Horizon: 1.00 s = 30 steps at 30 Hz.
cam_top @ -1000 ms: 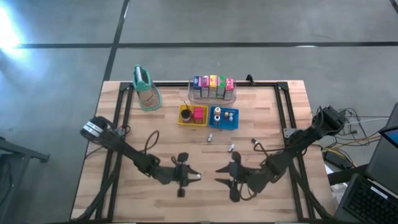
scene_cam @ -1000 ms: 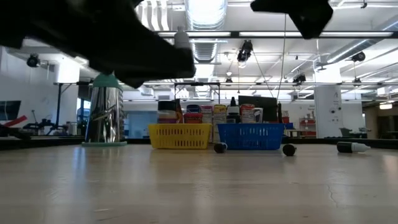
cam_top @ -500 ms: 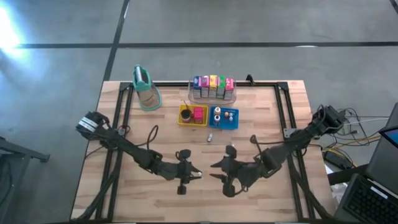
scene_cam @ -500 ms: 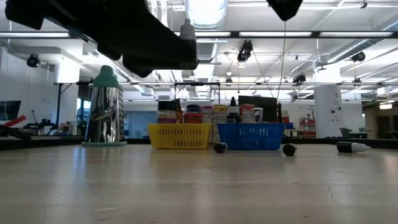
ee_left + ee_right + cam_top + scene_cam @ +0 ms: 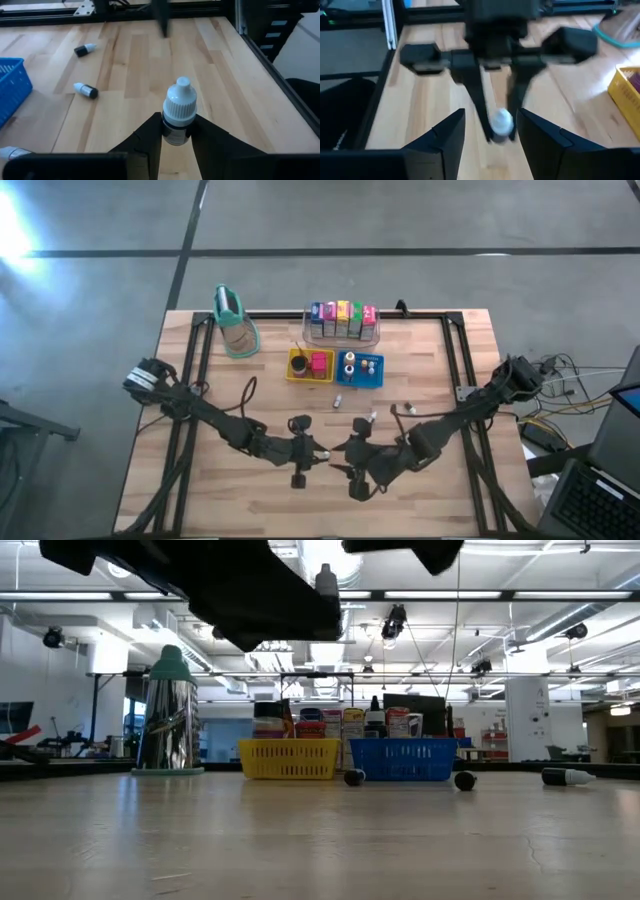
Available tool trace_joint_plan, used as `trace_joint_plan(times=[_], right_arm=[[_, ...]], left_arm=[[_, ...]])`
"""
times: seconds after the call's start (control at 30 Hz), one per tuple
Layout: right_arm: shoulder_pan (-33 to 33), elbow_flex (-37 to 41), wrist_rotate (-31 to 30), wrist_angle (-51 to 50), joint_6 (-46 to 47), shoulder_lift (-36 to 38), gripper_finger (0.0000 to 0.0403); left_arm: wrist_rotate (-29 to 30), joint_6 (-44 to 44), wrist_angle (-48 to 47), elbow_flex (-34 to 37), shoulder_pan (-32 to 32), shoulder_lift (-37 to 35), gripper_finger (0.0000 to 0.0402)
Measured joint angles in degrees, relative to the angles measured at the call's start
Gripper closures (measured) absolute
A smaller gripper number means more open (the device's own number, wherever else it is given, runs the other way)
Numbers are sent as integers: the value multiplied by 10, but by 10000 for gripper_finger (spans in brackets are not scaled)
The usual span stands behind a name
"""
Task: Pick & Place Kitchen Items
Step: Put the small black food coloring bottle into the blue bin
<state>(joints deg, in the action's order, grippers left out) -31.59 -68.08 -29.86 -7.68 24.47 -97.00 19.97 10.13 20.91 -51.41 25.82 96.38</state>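
Left gripper (image 5: 176, 131) pinches a small white-capped bottle (image 5: 178, 111) by its body, cap outward, above mid-table. Right gripper (image 5: 487, 131) faces it nose to nose, fingers parted with the cap between them, nothing gripped: looks like a handover. Loose bottles (image 5: 86, 90) lie near the blue tray (image 5: 360, 370).

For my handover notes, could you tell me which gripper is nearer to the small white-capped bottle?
Left. The left gripper is shut on the small white-capped bottle; the right gripper faces it with open fingers, not gripping.
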Motion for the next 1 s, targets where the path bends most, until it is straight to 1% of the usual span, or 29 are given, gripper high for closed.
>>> trace_joint_plan(times=[0.1, 0.27, 0.43, 0.53, 0.67, 0.8, 0.9, 1.0], right_arm=[[1, -15, 0, -19, -11, -10, 223], [4, -31, 4, -17, -20, -24, 221], [8, -27, 4, -20, -13, -25, 232], [10, -27, 4, -20, -12, -25, 235], [15, -26, 3, -20, -11, -25, 235], [15, -26, 3, -20, -11, -25, 232], [15, -26, 3, -21, -14, -25, 239], [15, -26, 3, -20, -14, -25, 256]], left_arm=[[0, 0, 0, 0, 0, 0, 300], [0, 0, 0, 0, 0, 0, 300], [0, -1, 3, -1, 0, 0, 300], [0, -18, 6, -6, 0, 0, 300], [0, -40, 16, -15, -1, 0, 300], [0, -43, 16, -16, -1, 0, 300], [0, -43, 16, -16, -1, 0, 300], [0, -43, 16, -16, -1, 0, 300]])
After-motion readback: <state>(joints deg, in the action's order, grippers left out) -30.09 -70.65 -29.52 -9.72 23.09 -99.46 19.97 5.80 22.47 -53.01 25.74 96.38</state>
